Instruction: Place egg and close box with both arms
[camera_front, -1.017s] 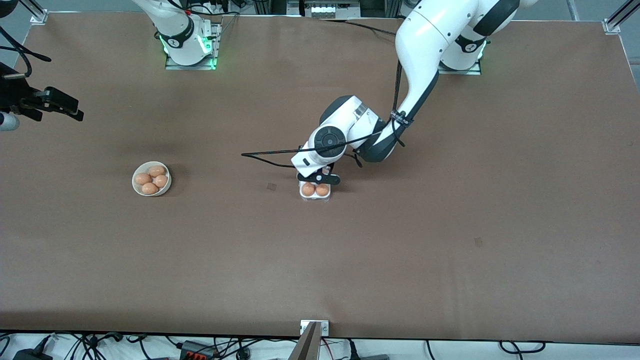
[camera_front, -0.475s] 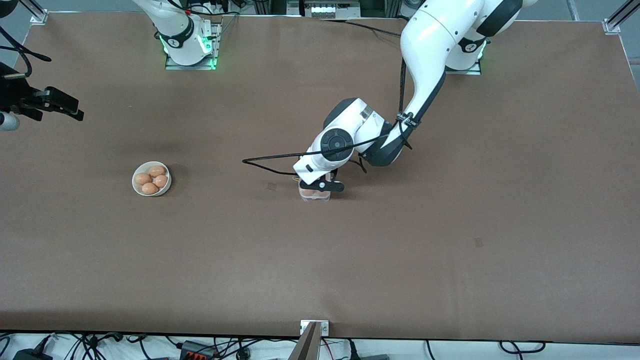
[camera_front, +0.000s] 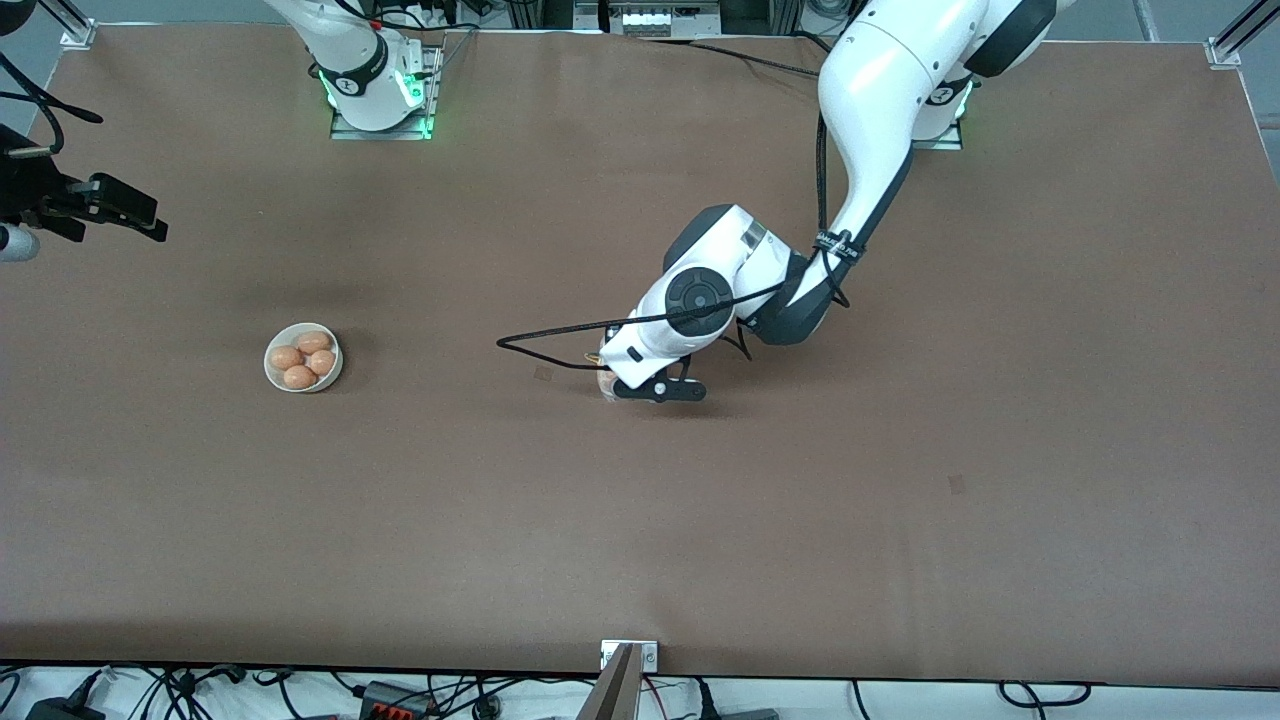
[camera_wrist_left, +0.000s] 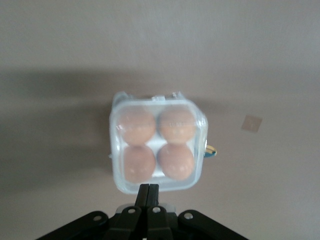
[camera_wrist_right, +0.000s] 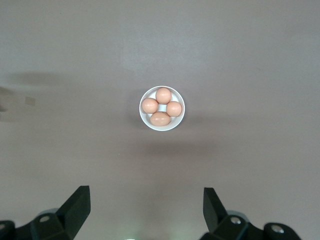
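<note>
Item: closing of the box, late stage. We judge the egg-placing step done, since all four cells are filled, and the lid-closing step to be in hand or nearly finished.

Location: we find the box on the table near its middle, almost wholly hidden in the front view under the left arm's wrist. The white bowl sits well apart, toward the right arm's end of the table.

Condition: we note a small square clear-plastic carton with rounded corners. Its transparent lid lies down over four orange-brown eggs, which look hazy through the plastic. Whether the lid is fully latched we cannot tell.

Left gripper: fingers pressed together, holding nothing, their tips at the box's edge.

Right gripper: fingers spread wide, empty, held high over the table with the bowl of four spare eggs in its sight; this arm waits.

Next move, in our judgement: the left arm draws back, leaving the closed box on the table.
</note>
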